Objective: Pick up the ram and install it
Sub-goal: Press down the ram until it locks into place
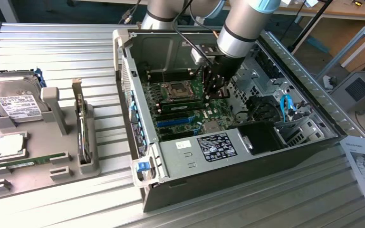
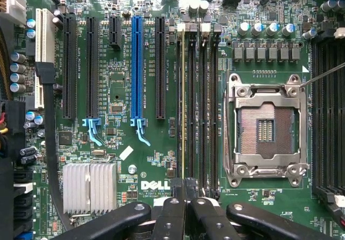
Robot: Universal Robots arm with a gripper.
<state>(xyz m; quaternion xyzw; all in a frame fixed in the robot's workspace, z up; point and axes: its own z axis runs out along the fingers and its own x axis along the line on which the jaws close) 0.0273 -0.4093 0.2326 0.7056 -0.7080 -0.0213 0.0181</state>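
Hanging inside the computer case (image 1: 246, 176) with jaws pinched shut on nothing, the gripper (image 2: 186, 189) lines up with the ram (image 2: 182, 110), apparently standing edge-on in a slot near the processor socket (image 2: 266, 129), likely for pressing it home.

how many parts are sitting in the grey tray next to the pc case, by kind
hard drive: 1
silver processor chip: 1
green ram stick: 1
expansion card, standing on edge: 1
total in the grey tray: 4
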